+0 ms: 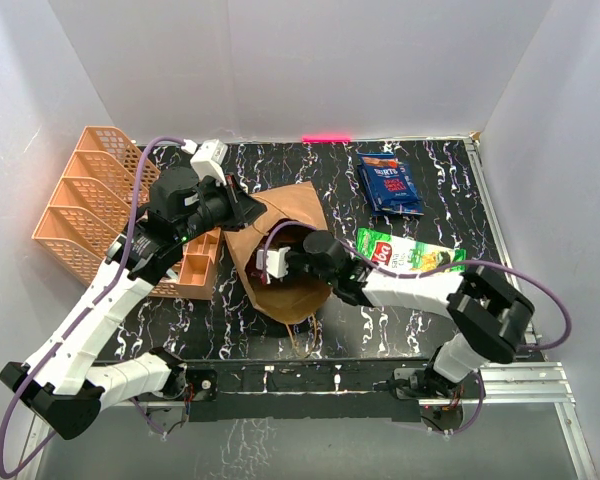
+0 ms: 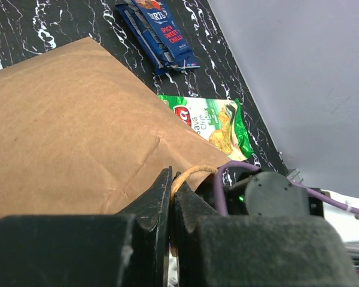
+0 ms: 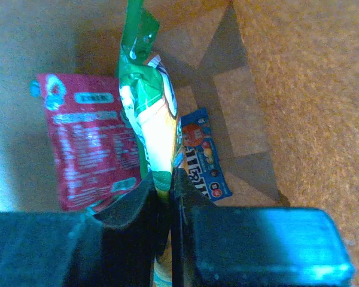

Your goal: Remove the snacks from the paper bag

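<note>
right gripper [image 3: 164, 194] is seen closed tight on a green and white glossy packet [image 3: 145, 113], which is held upright inside the large brown kraft paper bag [image 3: 299, 89]. just beside that packet, also inside the bag, a flat red packet [image 3: 90, 143] is seen on one side and a small blue candy packet [image 3: 204, 156] on the other. left gripper [image 2: 172, 191] is closed on the twisted paper loop handle [image 2: 194, 172] at the bag mouth. outside the bag, stacked dark blue glossy packets [image 1: 390, 183] and a green chips bag [image 1: 412, 255] are laid apart on the black marbled desk [image 1: 450, 200]. orange mesh trays [image 1: 85, 205] are noted at the left edge.
</note>
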Controlling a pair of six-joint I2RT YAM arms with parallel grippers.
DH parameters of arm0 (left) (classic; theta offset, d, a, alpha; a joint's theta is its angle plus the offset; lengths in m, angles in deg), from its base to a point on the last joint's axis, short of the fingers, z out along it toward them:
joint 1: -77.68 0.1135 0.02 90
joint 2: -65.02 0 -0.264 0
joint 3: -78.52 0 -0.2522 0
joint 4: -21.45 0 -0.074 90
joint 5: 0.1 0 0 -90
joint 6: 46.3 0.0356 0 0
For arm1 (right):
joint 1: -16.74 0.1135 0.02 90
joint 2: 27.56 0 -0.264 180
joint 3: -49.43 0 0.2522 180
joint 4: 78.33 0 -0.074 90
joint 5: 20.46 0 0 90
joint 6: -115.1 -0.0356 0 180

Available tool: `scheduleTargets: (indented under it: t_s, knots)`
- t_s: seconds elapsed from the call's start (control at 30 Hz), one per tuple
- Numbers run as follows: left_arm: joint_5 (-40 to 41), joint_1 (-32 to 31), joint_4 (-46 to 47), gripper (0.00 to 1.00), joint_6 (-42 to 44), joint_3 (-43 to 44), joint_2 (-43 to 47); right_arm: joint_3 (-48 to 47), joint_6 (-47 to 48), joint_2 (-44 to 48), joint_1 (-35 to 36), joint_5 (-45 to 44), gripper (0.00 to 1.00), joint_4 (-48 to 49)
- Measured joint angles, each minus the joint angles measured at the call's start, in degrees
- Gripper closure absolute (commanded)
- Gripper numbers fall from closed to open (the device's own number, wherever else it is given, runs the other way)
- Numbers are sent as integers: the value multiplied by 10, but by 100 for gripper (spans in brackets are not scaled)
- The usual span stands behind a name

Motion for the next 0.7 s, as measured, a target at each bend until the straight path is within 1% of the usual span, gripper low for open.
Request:
scheduleTargets:
  t_s: [0.23,0.37,0.5,0.6,0.7]
  knots:
    - [12,0,2,100,-9,0,0,51,-64,111,19,45,92,-47]
    - [21,0,2,100,-11,0,0,74,-95,202,19,89,92,-103]
    - [28,0,5,100,-10,-3,1,71,-119,299,19,137,92,-181]
    - [33,0,10,100,-9,-8,2,41,-141,367,19,175,92,-275]
    - [34,0,18,100,-6,-14,4,5,-159,401,19,192,92,-341]
